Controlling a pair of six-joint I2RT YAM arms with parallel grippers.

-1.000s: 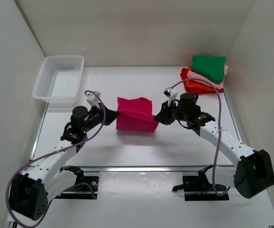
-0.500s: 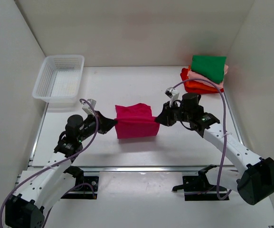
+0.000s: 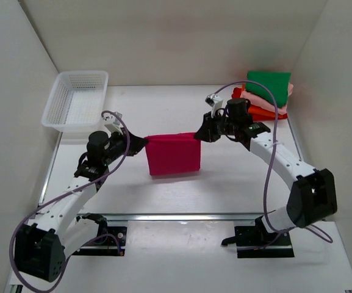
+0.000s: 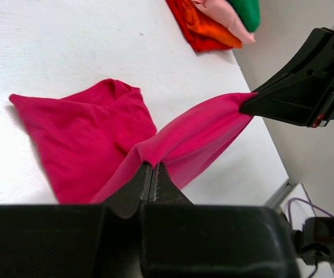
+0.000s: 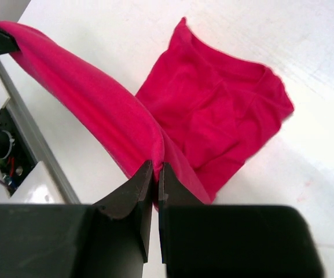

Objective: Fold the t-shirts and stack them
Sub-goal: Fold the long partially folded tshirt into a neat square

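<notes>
**Magenta t-shirt** (image 3: pixel 172 157): at the centre of the desk (image 3: pixel 163 104). Its 12 o'clock edge is being held up and stretched taut between the two claws. The rest is draping towards 6 o'clock and, in the wrist views, is lying rumpled on the desk.

**Left claw** (image 3: pixel 144 142): at 9 o'clock of the shirt. Its fingers are pressed together and pinching a corner of the raised edge.

**Right claw** (image 3: pixel 199 135): at 3 o'clock of the shirt. Its fingers are also pressed together and pinching the opposite corner of the same edge.

**Stack of folded t-shirts** (image 3: pixel 265 96): sitting at 1 o'clock on the desk, well apart from the magenta shirt. Green is lying on top, with light pink, orange and red showing beneath.

**White mesh basket** (image 3: pixel 83 73): standing at 10 o'clock. Neither claw is touching it.

**Step in hand (judged):** a fold of the magenta shirt is under way, and the lifted edge is being positioned to go over the part resting on the desk. Stacking is not yet begun for this shirt.

**Next move (judged):**
- Both claws need to travel together at a matched pace, so the edge is staying taut and level.
- The edge then needs lowering squarely onto the far edge of the cloth below.
- Both pinches should let go only once the layers are lying flat and aligned.
- Uneven travel is likely to skew or bunch the fold.
</notes>
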